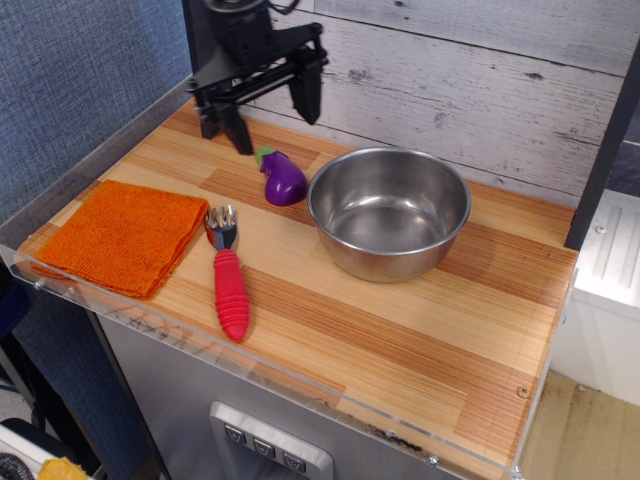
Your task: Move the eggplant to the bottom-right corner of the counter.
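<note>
The eggplant [283, 178] is a small glossy purple toy with a green stem cap. It lies on the light wooden counter [400, 330] near the back, just left of the steel bowl. My gripper [273, 118] hangs above and slightly behind the eggplant, near the back wall. Its two black fingers [308, 92] are spread wide apart and hold nothing. The gripper is clear of the eggplant, not touching it.
A steel bowl [389, 210] stands right of the eggplant. A red-handled fork [228, 276] lies in front of the eggplant. An orange cloth [122, 236] lies at the left. A clear acrylic rim [300, 395] runs along the front edge. A plank wall stands behind.
</note>
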Motion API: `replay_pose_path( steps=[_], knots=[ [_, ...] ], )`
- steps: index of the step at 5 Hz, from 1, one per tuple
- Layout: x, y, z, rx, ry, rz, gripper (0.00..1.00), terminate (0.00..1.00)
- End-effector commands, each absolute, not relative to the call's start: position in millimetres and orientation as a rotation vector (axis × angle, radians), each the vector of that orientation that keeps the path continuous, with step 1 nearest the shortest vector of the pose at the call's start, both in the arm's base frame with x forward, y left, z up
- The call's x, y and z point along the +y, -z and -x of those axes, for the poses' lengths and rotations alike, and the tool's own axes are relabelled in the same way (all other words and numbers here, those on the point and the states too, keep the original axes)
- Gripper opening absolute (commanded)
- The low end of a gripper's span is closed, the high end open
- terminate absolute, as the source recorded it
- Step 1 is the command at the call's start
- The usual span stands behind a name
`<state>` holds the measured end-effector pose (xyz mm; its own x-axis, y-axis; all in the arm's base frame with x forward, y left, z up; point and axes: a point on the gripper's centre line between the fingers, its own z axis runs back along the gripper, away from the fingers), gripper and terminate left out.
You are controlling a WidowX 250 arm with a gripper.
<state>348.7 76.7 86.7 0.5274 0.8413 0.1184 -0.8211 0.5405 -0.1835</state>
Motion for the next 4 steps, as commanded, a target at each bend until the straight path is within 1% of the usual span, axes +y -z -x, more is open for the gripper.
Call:
replay_pose_path(
  steps=[1,2,3,4],
  knots=[
    [89,-92,-383,-0.237,-1.001,0.106,1.00,0.00],
    [99,-83,-394,-0.227,-1.007,0.086,1.00,0.00],
    [99,-67,-396,-0.207,-0.975,0.047,1.00,0.00],
    [95,-55,-390,-0.187,-0.932,0.012,1.00,0.00]
  ],
)
